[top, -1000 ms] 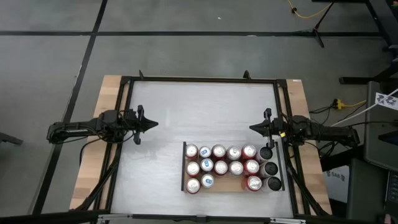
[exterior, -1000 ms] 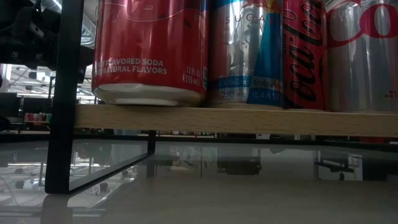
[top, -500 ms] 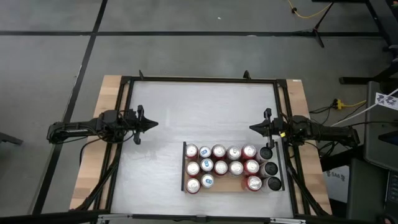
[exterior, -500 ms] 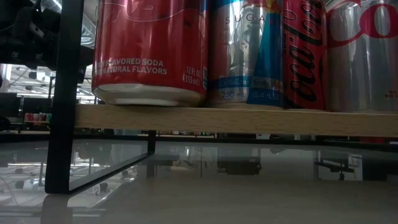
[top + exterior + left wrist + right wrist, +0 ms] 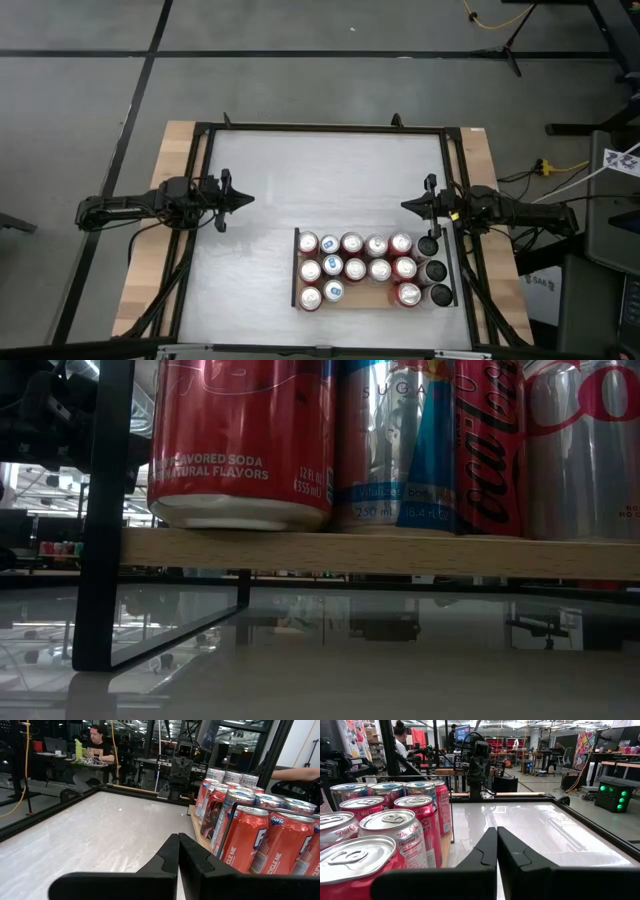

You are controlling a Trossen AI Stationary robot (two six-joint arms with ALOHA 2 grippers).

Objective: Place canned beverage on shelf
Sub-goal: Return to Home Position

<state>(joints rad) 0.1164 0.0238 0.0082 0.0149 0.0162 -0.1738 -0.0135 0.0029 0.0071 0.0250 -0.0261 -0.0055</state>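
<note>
The shelf (image 5: 368, 298) sits on the white table (image 5: 300, 170) over on the right arm's side. It is packed with upright cans (image 5: 354, 268) in rows, red and silver tops shoulder to shoulder, with three darker-topped cans (image 5: 435, 270) at the end closest to the right arm. From table height, a red can (image 5: 240, 440) stands at the board's end next to the black rail (image 5: 105, 510) (a slim silver-and-blue can (image 5: 395, 445) is right beside it). The left gripper (image 5: 243, 198) hovers near the table's left side, well apart from the shelf, its fingers pressed together with nothing between them. The right gripper (image 5: 406, 206) hangs just past the shelf's far edge, near its right end. It is likewise closed and empty, pointing across at the other arm.
</note>
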